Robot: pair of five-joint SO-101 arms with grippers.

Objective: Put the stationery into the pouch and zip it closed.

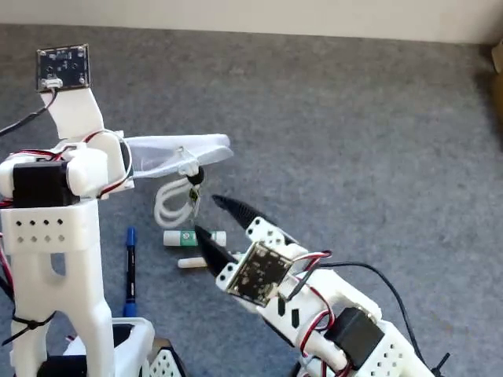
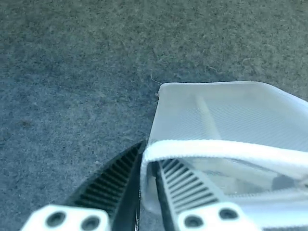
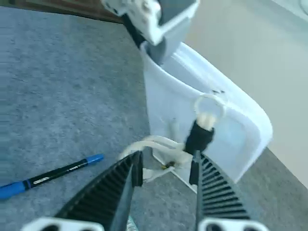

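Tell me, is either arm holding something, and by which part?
The left gripper pinches the translucent white mesh pouch by one end's rim; the right gripper, open, holds nothing.

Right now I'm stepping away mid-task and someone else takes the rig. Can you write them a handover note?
Left gripper: shut on the pouch rim.
Right gripper: open, empty, close to the black zipper pull.
Blue pen, green-banded tube and small white stick lie on the grey carpet, outside the pouch; a white cord loops beside it.
Done: pouch gripped.
Left: load all three items, then zip closed.
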